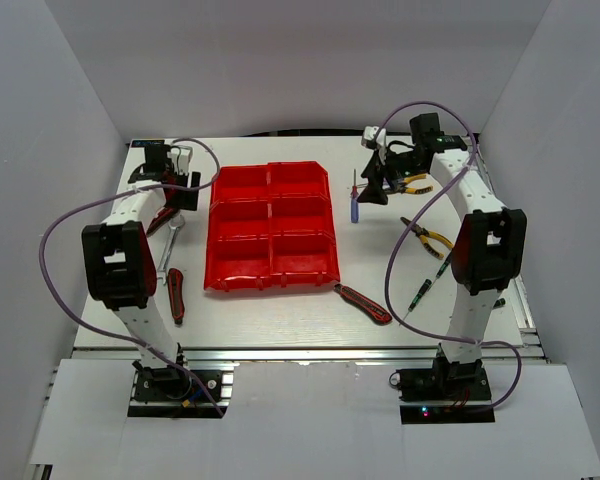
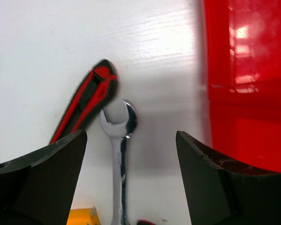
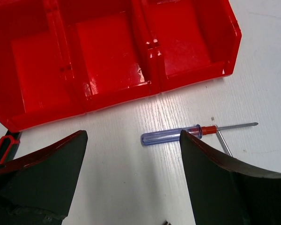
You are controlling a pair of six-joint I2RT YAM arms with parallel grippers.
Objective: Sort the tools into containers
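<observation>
Beside the red bins point(image 1: 269, 205), left gripper point(image 2: 131, 136) spread wide over silver wrench point(image 2: 118, 157), right gripper point(image 3: 132, 135) wide above blue screwdriver point(image 3: 171, 135)

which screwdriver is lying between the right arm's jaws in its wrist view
The clear blue-handled screwdriver, lying flat just off the red bins. The green-black screwdriver lies back toward that arm's base, outside the wrist view.

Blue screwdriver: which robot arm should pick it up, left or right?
Right. The right gripper, open, hovers close to the blue screwdriver, seen just beyond its jaws. The left gripper is across the red bins, above the silver wrench.
</observation>
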